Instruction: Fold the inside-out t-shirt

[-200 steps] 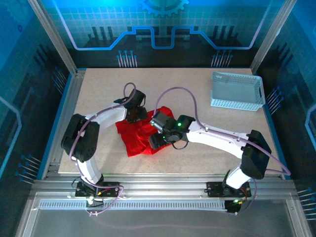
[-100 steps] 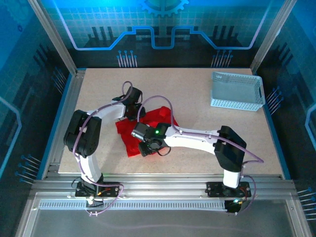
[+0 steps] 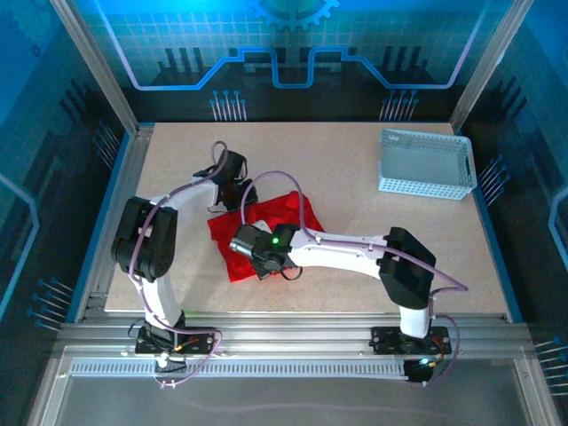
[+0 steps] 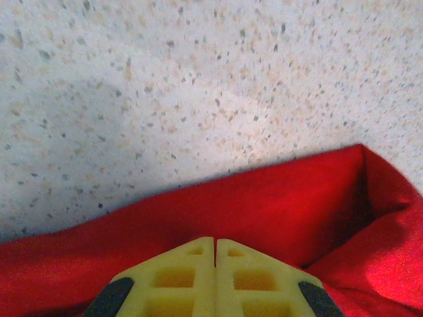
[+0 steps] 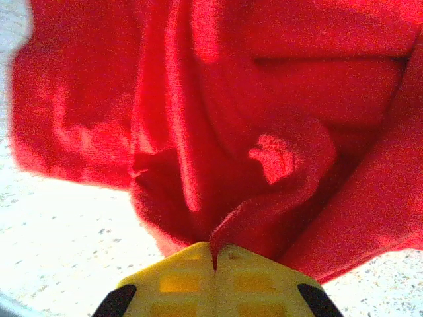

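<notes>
The inside-out t-shirt [image 3: 280,209] is a crumpled bright red heap left of the table's middle. My left gripper [image 3: 232,197] sits at the heap's far left edge. In the left wrist view its yellow fingers [image 4: 185,277] are pressed together, and the gripper [image 4: 215,241] has its tip over the red cloth [image 4: 264,205], with bare tabletop beyond. My right gripper [image 3: 251,259] is at the heap's near left part. In the right wrist view this gripper [image 5: 213,247] is shut on a raised fold of the shirt [image 5: 264,99], which runs down between its tips.
A white mesh basket [image 3: 424,185] stands at the far right of the speckled table [image 3: 355,160]. The right arm [image 3: 355,250] stretches leftward across the table's near half. Metal rails frame the table's edges.
The right gripper moved a little left over the shirt's near left part. Both grippers went from open to shut on the cloth. The left gripper shifted slightly farther back and left.
</notes>
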Controlling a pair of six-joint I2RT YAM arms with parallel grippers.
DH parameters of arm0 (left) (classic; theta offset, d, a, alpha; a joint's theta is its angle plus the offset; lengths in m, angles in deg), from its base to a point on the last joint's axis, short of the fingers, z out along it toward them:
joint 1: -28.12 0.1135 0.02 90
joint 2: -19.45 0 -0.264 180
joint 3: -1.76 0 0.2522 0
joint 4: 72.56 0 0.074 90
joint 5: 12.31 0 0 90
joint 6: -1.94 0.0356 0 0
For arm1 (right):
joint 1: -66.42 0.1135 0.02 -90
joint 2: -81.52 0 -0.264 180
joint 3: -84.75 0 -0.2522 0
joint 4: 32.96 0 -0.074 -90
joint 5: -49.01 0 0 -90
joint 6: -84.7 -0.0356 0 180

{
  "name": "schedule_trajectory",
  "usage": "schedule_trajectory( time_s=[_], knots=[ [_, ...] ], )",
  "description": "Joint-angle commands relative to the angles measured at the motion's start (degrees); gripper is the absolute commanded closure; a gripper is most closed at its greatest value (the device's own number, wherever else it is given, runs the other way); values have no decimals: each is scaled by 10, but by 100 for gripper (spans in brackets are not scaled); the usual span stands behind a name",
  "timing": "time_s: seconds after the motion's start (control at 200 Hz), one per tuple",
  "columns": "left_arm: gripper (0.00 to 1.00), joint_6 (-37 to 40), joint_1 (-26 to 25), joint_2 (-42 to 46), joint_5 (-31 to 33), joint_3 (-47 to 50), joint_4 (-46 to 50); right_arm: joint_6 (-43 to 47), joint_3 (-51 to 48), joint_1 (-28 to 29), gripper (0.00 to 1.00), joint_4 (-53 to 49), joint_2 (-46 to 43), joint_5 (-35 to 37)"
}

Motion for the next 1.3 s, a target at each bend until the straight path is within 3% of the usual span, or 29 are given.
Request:
schedule_trajectory(
  time_s=[0.0,0.215,0.43,0.615,0.66,0.775,0.825,0.88,1.061,1.181,1.296],
  knots=[
    [100,13,20,39,-18,-28,-4,39,8,35,100,32,-57,60],
    [100,34,85,60,-34,-34,-8,103,24,55,100,78,-56,49],
    [100,30,146,66,-56,35,-48,133,74,53,100,88,33,-50],
    [100,11,161,64,-73,104,-81,127,104,53,100,68,94,-74],
    [95,7,162,65,-74,117,-85,129,104,54,100,66,96,-74],
    [86,-7,165,71,-46,143,-83,147,91,54,79,86,81,-102],
    [75,-13,172,72,-37,143,-76,150,86,54,64,89,65,-107],
    [66,-14,179,76,-27,133,-53,149,83,51,55,84,46,-94],
    [45,-13,181,184,76,138,24,164,45,1,40,56,-54,-8],
    [44,-30,166,289,96,200,19,176,12,-95,38,72,-75,-37],
    [47,-41,104,328,86,230,21,191,21,-188,38,94,-34,-95]
  ],
)
